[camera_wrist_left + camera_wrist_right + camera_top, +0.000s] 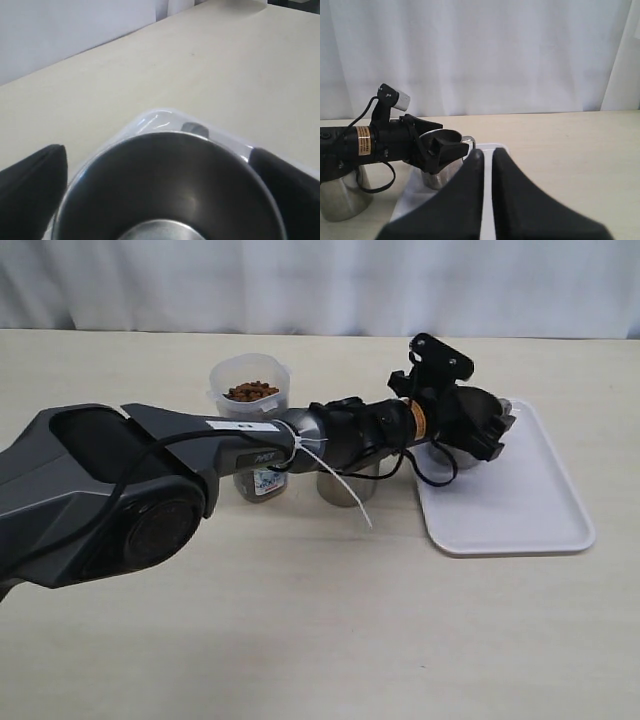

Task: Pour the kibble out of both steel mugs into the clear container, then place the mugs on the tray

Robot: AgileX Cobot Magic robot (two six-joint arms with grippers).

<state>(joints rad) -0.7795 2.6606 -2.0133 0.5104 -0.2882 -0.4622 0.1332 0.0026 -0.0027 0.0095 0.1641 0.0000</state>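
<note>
- Left gripper [487, 430]: released, jaws spread wide, with one black finger [30, 192] on each side of a steel mug. Cannot tell whether the pads touch its wall.
- First steel mug [170, 200]: stands upright on the tray [520, 510], in the tray corner nearest to the curtain and to the clear container. Shows a dark inside and a shiny bottom.
- Second steel mug [345, 488]: stands upright on the table [300, 620], between the clear container and the long edge of the tray. Half hidden by the left arm [200, 455], which crosses in front of it.
- Clear container [250, 400]: stands on the table just beside the second steel mug, on the side away from the tray. Holds kibble [252, 391], brown, visible a little below the rim. Middle part covered by the same arm, with only a piece of the label showing under it.
- Wrist camera bracket [440, 360]: black, rises above the left gripper and over the tray corner.
- Right gripper [487, 152]: clenched, fingers pressed together with nothing between them. Points toward the tray, whose rim shows just past the fingertips in its own wrist view.
- Curtain [320, 280]: white, hangs along the table edge behind the clear container.
</note>
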